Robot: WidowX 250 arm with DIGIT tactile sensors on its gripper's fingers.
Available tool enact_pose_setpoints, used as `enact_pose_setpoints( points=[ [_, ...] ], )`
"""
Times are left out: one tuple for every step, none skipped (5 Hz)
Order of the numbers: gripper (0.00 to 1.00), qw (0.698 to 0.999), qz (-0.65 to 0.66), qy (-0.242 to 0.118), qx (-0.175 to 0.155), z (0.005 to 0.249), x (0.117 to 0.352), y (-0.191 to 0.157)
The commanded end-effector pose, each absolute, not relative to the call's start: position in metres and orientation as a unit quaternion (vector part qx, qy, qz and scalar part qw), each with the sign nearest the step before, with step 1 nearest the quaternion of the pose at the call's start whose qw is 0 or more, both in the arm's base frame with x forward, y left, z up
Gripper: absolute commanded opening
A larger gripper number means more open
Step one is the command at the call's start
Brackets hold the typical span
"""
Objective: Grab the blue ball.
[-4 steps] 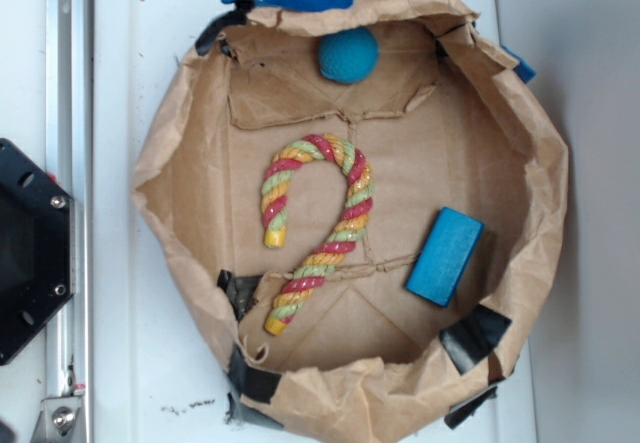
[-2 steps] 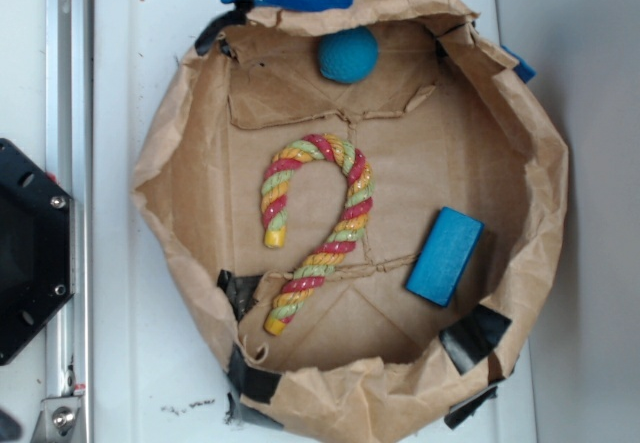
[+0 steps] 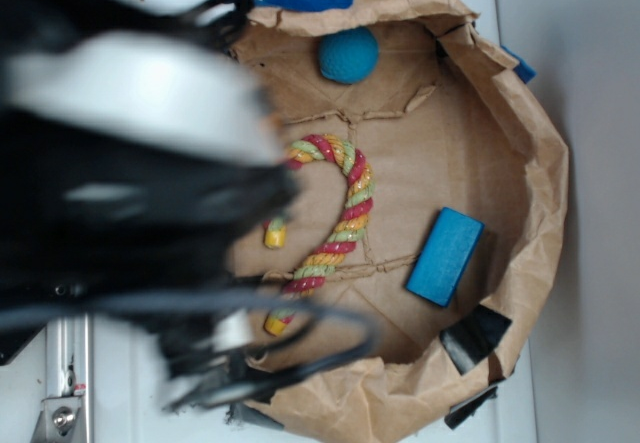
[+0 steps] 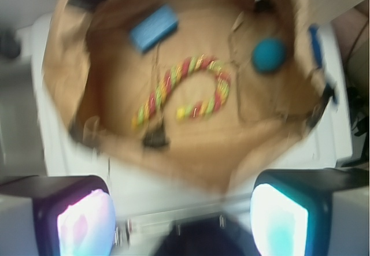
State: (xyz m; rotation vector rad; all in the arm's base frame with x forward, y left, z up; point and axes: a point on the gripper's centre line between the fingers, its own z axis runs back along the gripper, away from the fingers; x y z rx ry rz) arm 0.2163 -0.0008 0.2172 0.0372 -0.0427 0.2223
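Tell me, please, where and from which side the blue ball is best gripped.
Probably from straight above, jaws across the blue ball's widest middle: it is round, so no side is better by shape. It sits near the paper bag's wall, which crowds a sideways approach. The gripper looks open and high above, holding nothing.

No readable text, labels, brands or numbers in either view.

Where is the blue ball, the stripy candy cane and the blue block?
blue ball (image 3: 349,55), exterior view, middle of its round top.
candy cane (image 3: 356,201), exterior view, on its long stem.
blue block (image 3: 444,256), exterior view, middle of its flat face.
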Motion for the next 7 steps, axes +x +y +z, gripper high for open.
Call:
enact_pose_setpoints(
  points=[
    [1.0, 0.936, 0.342, -0.079, 0.011, 0.211, 0.299, 0.064],
    [1.0, 0.936, 0.342, -0.079, 0.011, 0.211, 0.299, 0.064],
    [1.0, 0.936, 0.342, -0.079, 0.011, 0.211, 0.299, 0.064],
    [1.0, 0.936, 0.342, -0.079, 0.011, 0.211, 0.299, 0.064],
    [1.0, 0.886, 0.453, -0.082, 0.055, 0.188, 0.282, 0.048],
    [1.0, 0.861, 0.496, -0.079, 0.075, 0.173, 0.263, 0.032],
    [1.0, 0.857, 0.504, -0.062, 0.085, 0.155, 0.261, 0.036]
  ],
)
